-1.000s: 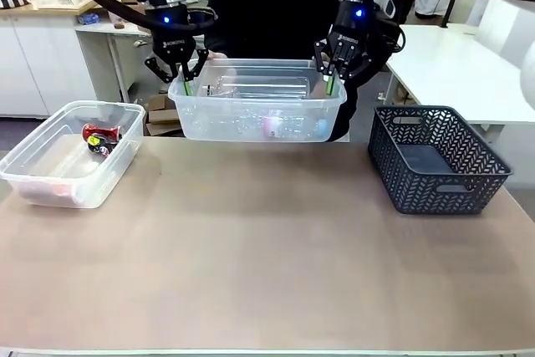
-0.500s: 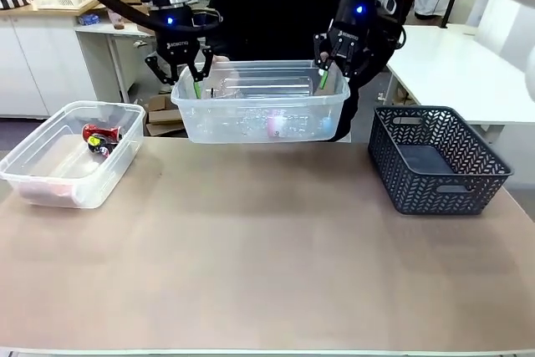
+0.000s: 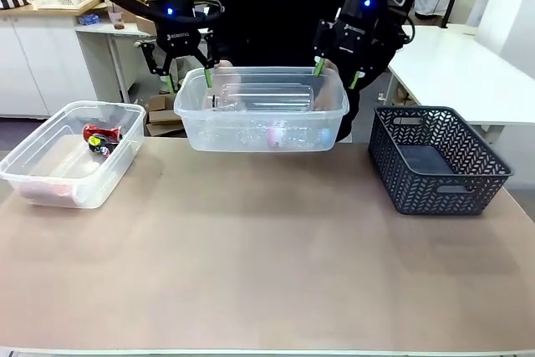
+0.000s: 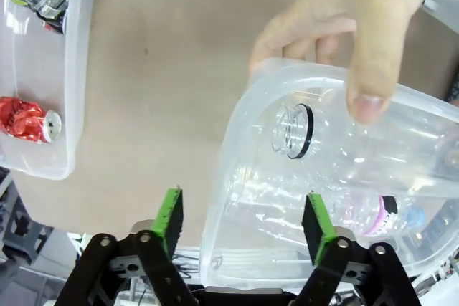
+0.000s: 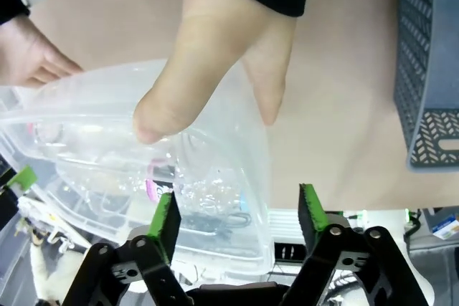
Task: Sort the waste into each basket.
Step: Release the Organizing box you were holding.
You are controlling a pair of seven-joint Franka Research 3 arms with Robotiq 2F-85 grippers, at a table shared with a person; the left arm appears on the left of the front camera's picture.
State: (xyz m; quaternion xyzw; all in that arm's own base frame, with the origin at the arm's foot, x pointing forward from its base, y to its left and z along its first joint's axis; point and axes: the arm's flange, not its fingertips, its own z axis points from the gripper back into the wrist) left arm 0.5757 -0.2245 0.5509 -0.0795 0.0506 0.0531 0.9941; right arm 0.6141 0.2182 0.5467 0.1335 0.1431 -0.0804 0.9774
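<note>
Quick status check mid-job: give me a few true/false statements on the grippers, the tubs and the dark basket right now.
1. The left gripper is clamped on the bottle tub's rim. False: its jaws stand open, astride the rim.
2. The right gripper is open. True.
3. A person's hands hold the bottle tub. True.
4. The dark lattice basket holds cans. False: the red cans lie in the left tub.
</note>
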